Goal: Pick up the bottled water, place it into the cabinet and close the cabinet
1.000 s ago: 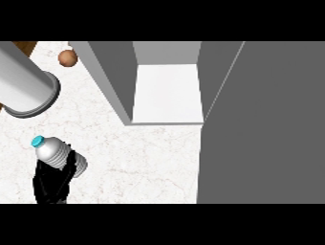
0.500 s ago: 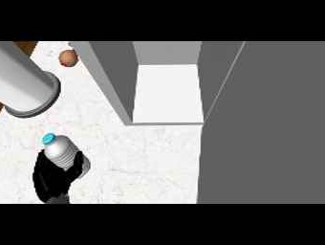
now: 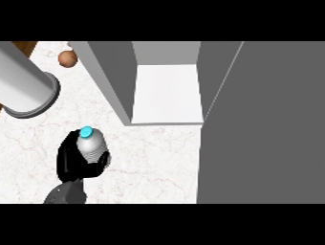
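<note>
The bottled water (image 3: 91, 145) is a clear ribbed bottle with a light blue cap, held upright above the marble counter (image 3: 158, 162) at the lower left. My left hand (image 3: 69, 160) is shut on it, with the palm on the bottle's left side and a thumb tip on its right. The grey forearm comes in from the lower edge. The cabinet (image 3: 169, 93) stands behind and to the right of the bottle, its white inside showing. Its open door (image 3: 278, 124) fills the right side of the view. My right hand does not show.
A large grey cylinder (image 3: 17, 81) slants in from the upper left, ending in a rim near the bottle's far side. A small brown round object (image 3: 67, 58) lies on the counter at the back, left of the cabinet's grey side wall (image 3: 112, 76).
My left hand has carried the bottle to the right and farther from me, toward the cabinet's opening. Nothing else has moved.
</note>
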You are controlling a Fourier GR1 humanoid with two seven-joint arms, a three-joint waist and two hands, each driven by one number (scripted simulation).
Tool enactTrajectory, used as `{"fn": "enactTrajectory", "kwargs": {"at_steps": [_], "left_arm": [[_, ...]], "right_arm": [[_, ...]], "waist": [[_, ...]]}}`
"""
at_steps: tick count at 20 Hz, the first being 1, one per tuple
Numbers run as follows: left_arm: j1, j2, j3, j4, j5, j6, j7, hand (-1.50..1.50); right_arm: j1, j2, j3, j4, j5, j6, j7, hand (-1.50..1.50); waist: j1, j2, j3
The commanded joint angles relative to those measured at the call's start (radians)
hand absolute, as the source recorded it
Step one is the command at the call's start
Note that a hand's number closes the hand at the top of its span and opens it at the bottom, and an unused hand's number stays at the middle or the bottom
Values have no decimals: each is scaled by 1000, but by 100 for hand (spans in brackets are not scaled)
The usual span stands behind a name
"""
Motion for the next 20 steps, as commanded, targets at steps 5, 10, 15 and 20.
{"fn": "enactTrajectory", "kwargs": {"at_steps": [5, 10, 15, 20], "left_arm": [[-30, -31, -125, -227, -48, 55, 177, 150], [45, -43, -299, -456, -24, 144, 281, 150], [-17, -43, -476, -568, 11, 344, 344, 150], [-56, -43, -591, -780, -42, 545, 525, 150]], "right_arm": [[-22, -2, -34, -104, -61, -16, 53, -150], [-50, 8, -13, -106, -77, -41, 97, -150], [-61, -24, -70, -88, -120, -17, 92, -150], [-53, -18, -59, -71, -100, 4, 74, -150]], "waist": [[14, -2, 1], [24, -3, 1], [8, -1, 1], [9, -4, 1]]}}
